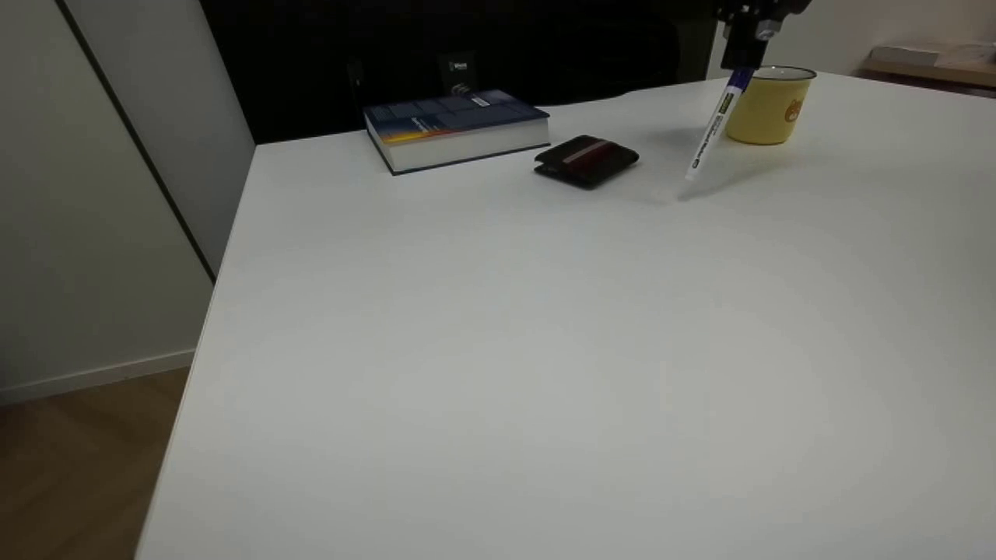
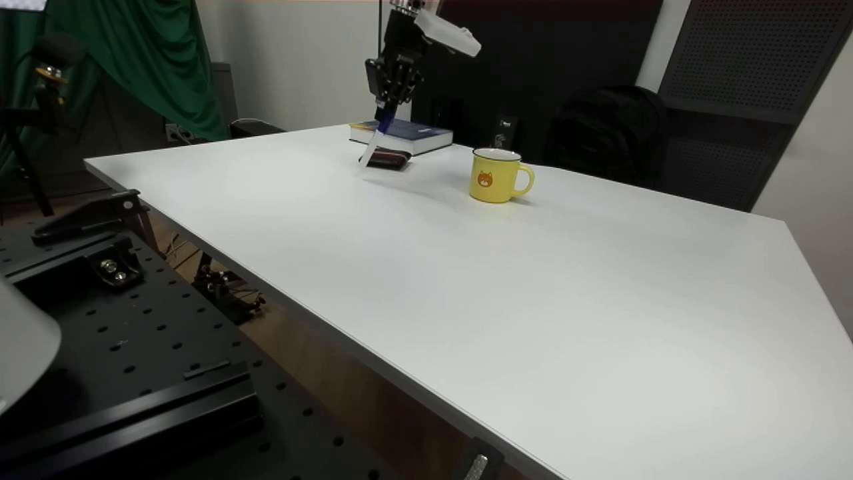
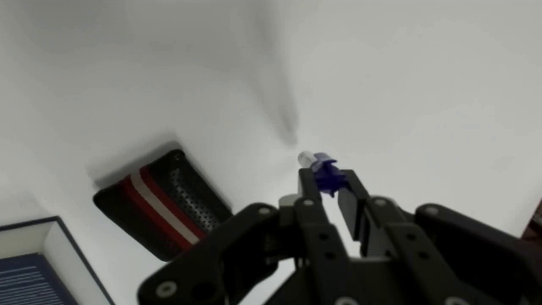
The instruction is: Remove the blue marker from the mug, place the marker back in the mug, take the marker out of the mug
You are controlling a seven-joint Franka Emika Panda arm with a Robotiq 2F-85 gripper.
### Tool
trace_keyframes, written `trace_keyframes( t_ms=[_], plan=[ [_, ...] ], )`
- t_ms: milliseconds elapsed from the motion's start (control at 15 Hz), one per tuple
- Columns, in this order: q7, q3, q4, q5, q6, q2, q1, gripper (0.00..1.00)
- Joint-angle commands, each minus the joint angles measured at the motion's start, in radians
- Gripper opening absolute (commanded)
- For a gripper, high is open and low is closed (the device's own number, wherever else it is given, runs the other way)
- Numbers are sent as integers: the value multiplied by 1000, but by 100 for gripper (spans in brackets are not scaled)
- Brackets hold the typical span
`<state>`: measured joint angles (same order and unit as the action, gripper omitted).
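My gripper (image 1: pixel 745 64) is shut on the blue marker (image 1: pixel 712 134) at its dark blue cap end. The white barrel hangs down at a tilt, its lower end a little above the table. In the wrist view the fingertips (image 3: pixel 326 180) pinch the blue cap (image 3: pixel 329 177), and most of the barrel is hidden below it. The gripper (image 2: pixel 386 112) and marker (image 2: pixel 374 144) also show in an exterior view. The yellow mug (image 1: pixel 766 113) stands upright on the table, apart from the marker. Its handle shows in an exterior view (image 2: pixel 492 179). The mug is out of the wrist view.
A dark wallet (image 1: pixel 587 161) with a striped band lies near the marker, also in the wrist view (image 3: pixel 163 203). A thick blue book (image 1: pixel 459 128) lies behind it by the table's far edge. The white table (image 2: pixel 466 287) has a black backpack (image 2: pixel 606 133) beyond it.
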<state>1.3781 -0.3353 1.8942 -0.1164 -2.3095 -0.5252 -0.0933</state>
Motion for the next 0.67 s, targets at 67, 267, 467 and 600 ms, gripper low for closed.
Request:
trace_keyframes(
  t_ms=[67, 267, 467, 600],
  plan=[
    [256, -7, -71, -120, 191, -61, -27, 5],
    [271, 42, -97, -120, 279, -77, 12, 8],
    [242, 80, -106, -99, 278, -78, 46, 51],
    [223, 101, -103, -84, 255, -73, 67, 65]
  ],
)
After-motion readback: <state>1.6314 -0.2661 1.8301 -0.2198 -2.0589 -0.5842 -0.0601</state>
